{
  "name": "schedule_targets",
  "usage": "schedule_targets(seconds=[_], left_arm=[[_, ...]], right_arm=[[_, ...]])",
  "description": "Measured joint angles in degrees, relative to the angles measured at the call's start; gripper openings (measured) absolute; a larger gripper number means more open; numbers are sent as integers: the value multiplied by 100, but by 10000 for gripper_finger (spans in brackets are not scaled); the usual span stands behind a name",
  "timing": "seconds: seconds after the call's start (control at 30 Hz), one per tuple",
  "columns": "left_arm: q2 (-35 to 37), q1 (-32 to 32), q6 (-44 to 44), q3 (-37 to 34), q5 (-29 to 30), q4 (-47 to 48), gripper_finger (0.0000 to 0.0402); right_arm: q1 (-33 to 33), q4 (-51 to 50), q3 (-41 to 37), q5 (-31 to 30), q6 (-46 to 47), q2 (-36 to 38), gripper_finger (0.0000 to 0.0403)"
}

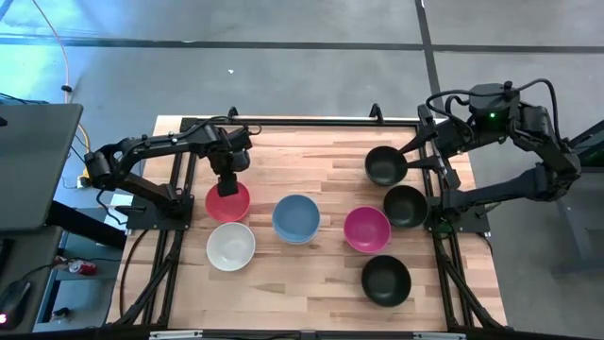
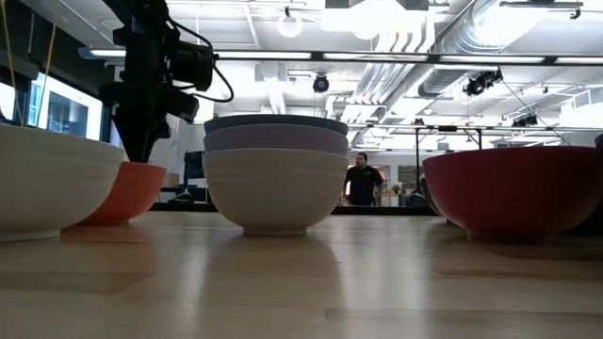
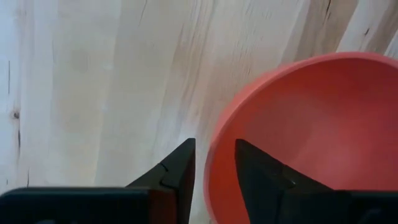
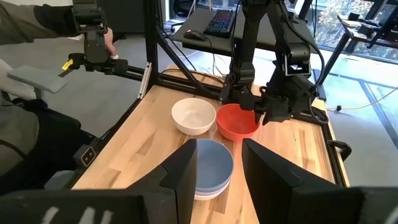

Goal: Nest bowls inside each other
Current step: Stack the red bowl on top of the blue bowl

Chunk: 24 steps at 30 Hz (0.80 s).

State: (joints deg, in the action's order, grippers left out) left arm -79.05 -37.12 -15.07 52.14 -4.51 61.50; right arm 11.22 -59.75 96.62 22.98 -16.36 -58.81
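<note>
A red-pink bowl stands on its base at the table's left, and my left gripper points down onto its far rim, part open around it. A white bowl sits just nearer. In the middle is a stack: a blue bowl in a lavender one, both in a cream one. A magenta bowl and three black bowls rest on the right. My right gripper hangs open, high above the right side, holding nothing. My left gripper has the red-pink bowl's rim between its fingers, one finger inside the bowl and one outside. The fingers come from above, pointing down. The bowl stands upright with its base on the table.
Black frame rails run along the table's left and right edges. A person sits beyond the near edge with a hand on a device; another stands far off. Bare wood lies between the bowls and along the near edge.
</note>
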Motion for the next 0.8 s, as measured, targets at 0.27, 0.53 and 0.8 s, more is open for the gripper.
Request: schedule_targets(seconds=[0.27, 0.53, 0.8], left_arm=[[-119, 5, 2, 0, -2, 11, 102], [-210, 52, -49, 0, -4, -24, 99], [-210, 52, -109, 0, -69, -39, 19]], right_arm=[[0, -47, 0, 0, 2, 0, 121], [-1, -81, 0, 0, -6, 2, 121], [-2, -81, 0, 0, -13, 2, 121]])
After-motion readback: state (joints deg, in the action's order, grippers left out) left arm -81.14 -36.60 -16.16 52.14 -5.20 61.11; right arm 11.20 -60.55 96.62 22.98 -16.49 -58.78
